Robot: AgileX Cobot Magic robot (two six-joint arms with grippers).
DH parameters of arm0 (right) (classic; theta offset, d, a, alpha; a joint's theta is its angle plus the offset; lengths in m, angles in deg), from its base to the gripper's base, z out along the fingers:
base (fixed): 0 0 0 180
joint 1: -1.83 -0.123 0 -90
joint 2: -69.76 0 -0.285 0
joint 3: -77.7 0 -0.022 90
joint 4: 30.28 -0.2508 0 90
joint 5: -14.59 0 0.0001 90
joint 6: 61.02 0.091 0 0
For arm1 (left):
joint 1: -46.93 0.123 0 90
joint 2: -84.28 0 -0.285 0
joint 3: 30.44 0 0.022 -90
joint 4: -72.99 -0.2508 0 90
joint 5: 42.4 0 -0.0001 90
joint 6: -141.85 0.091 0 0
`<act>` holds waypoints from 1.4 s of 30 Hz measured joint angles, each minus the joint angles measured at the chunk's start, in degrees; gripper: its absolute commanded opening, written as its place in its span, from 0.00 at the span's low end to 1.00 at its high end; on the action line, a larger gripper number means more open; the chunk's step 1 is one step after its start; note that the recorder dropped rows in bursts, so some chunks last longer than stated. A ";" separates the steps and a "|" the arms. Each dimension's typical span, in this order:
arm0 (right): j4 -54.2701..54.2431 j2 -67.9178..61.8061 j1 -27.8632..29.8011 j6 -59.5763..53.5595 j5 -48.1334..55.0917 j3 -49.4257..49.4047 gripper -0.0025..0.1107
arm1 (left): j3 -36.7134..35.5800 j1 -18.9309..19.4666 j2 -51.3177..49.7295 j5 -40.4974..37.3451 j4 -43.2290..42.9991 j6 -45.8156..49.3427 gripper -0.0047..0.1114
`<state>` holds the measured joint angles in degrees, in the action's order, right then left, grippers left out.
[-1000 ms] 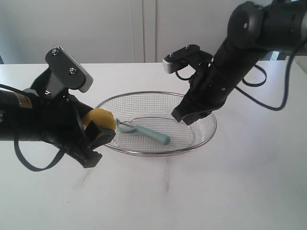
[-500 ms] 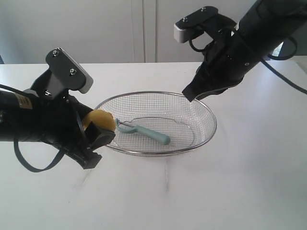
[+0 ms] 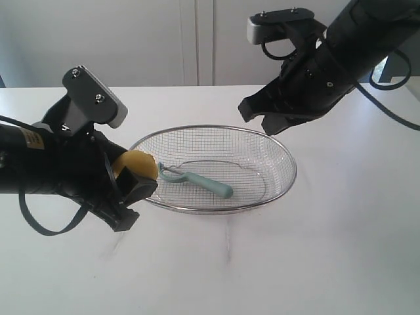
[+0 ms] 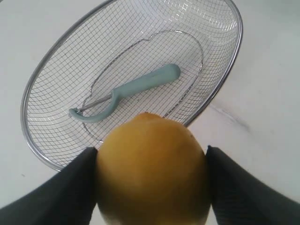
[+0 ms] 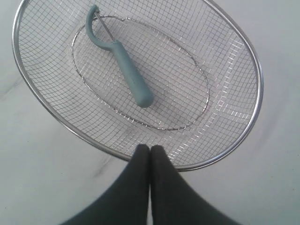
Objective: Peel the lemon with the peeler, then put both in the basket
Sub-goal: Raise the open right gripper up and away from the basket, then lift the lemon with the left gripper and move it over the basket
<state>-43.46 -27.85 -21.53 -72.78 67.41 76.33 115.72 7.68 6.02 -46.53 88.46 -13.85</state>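
Left hand [image 3: 135, 181], left of frame, gripped the lemon [image 3: 136, 161] right at the basket [image 3: 283, 156] left rim. Peeler [image 3: 197, 179] lay inside the basket, centre frame, on the white surface [image 3: 315, 262]. Right hand [image 5: 150, 150] was closed, empty, above the basket, upper right.

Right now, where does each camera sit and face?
Exterior: off the arms, facing table and basket; shows both arms, left gripper holding lemon, right gripper shut.
Left wrist: on left arm, looks past fingers and lemon into basket.
Right wrist: on right arm, looks down past shut fingers onto peeler.
All three share basket, peeler.
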 measured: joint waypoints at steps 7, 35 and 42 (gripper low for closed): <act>0.00 0.00 0.00 0.23 0.00 0.00 0.02 | 0.00 0.00 0.00 0.00 0.00 0.00 0.04; 0.00 0.00 0.00 0.23 0.00 0.00 0.02 | 0.00 0.00 -0.87 16.73 0.00 -5.98 0.04; 0.00 0.00 0.00 0.23 0.00 0.00 0.02 | 5.63 0.00 -6.13 13.64 0.00 -8.19 0.04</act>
<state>-43.46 -27.85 -21.53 -72.55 67.41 76.33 121.36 7.68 -0.11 -32.89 88.46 -22.04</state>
